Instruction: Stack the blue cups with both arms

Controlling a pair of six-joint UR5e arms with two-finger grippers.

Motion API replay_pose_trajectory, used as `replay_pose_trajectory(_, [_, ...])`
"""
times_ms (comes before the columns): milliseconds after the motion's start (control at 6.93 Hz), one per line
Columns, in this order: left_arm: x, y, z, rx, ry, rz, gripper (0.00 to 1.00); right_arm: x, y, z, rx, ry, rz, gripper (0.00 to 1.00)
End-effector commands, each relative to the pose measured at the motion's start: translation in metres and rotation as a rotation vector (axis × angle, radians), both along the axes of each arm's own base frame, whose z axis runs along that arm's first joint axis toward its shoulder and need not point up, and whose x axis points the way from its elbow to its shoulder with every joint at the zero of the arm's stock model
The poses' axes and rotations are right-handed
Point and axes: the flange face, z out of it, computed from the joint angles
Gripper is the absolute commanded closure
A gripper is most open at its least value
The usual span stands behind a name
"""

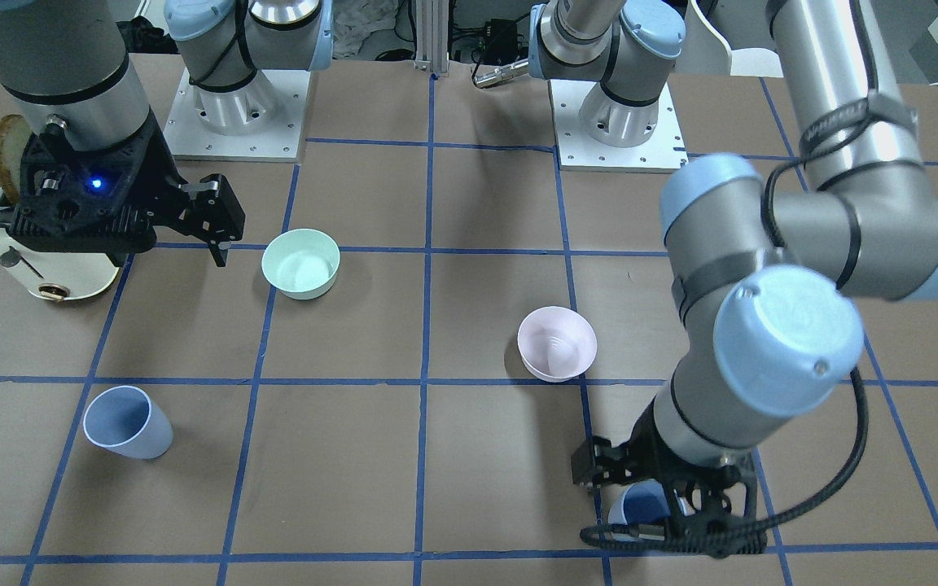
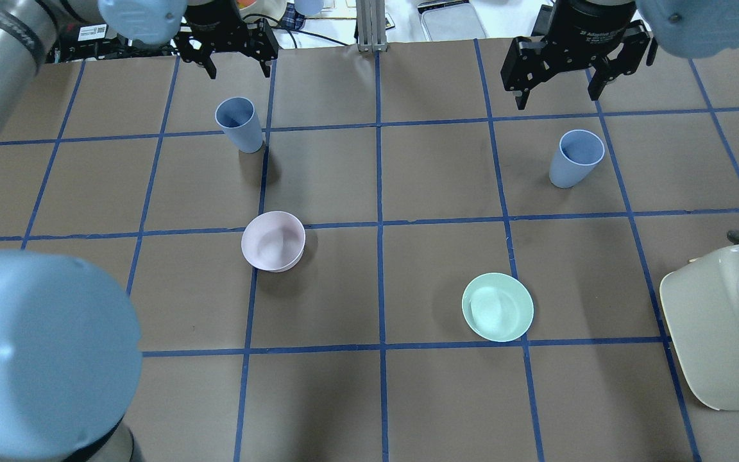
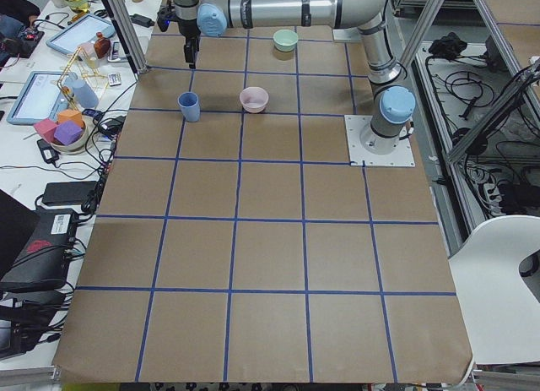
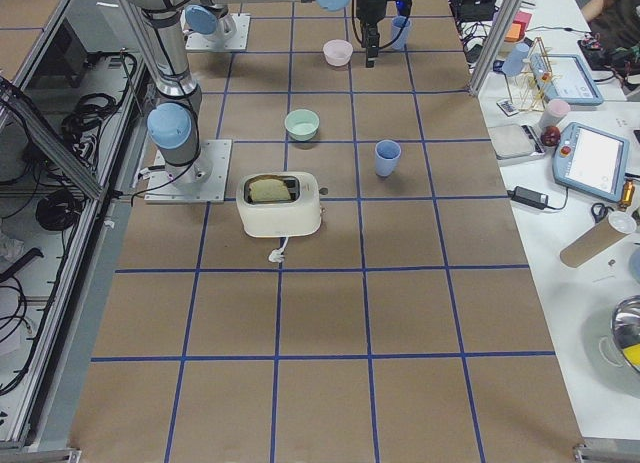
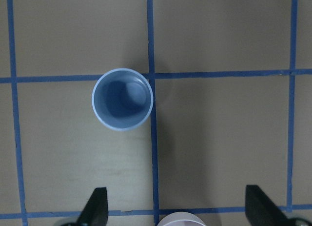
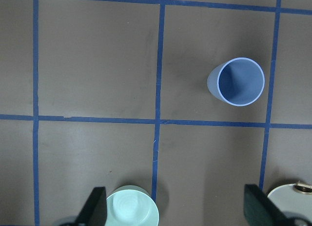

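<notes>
Two light-blue cups stand upright and apart at the table's far side. One cup point(image 2: 239, 124) is on the left, the other cup point(image 2: 575, 157) on the right. My left gripper point(image 2: 238, 67) is open and empty, hovering above and just short of the left cup. That cup appears in the left wrist view point(image 5: 122, 99), ahead of the spread fingertips point(image 5: 97, 209). My right gripper point(image 2: 557, 95) is open and empty, high above the table near the right cup. That cup appears in the right wrist view point(image 6: 239, 82), off to the right of centre.
A pale pink bowl point(image 2: 273, 240) sits left of centre and a mint-green bowl point(image 2: 498, 307) right of centre. A cream toaster point(image 2: 722, 321) with a slice of bread point(image 1: 6, 155) stands at the right edge. Blue tape lines grid the brown table.
</notes>
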Motion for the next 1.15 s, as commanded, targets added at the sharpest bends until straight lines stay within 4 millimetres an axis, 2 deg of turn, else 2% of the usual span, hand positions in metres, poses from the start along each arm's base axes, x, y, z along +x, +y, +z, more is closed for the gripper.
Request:
replay_pose_trajectory(0, [0.004,-0.036,-0.085,-0.016,-0.008,-0.023,0.00,0.000,0.000,0.000,0.000,0.000,0.000,0.00])
replay_pose_trajectory(144, [0.012,-0.036,-0.095,0.013,-0.012,-0.015,0.08,-0.001,0.000,-0.001,0.002,0.000,-0.001,0.00])
replay_pose_trajectory(289, [0.020,-0.025,-0.087,0.075,-0.038,-0.007,0.05,0.000,0.000,-0.001,0.002,0.000,0.000,0.00])
replay_pose_trajectory(433, [0.027,-0.025,-0.077,0.088,-0.124,0.010,0.05,0.000,0.000,-0.002,0.003,0.000,0.002,0.00])
replay_pose_trajectory(722, [0.027,-0.026,-0.084,0.087,-0.123,0.013,0.06,-0.001,0.000,-0.001,0.003,0.000,0.000,0.00])
replay_pose_trajectory(866, [0.021,-0.024,-0.094,0.103,-0.119,0.007,0.28,0.000,0.000,-0.001,0.003,0.000,0.002,0.00])
replay_pose_trajectory(1010, [0.017,-0.023,-0.098,0.110,-0.079,0.011,0.61,0.000,0.000,-0.001,0.003,0.002,0.002,0.00])
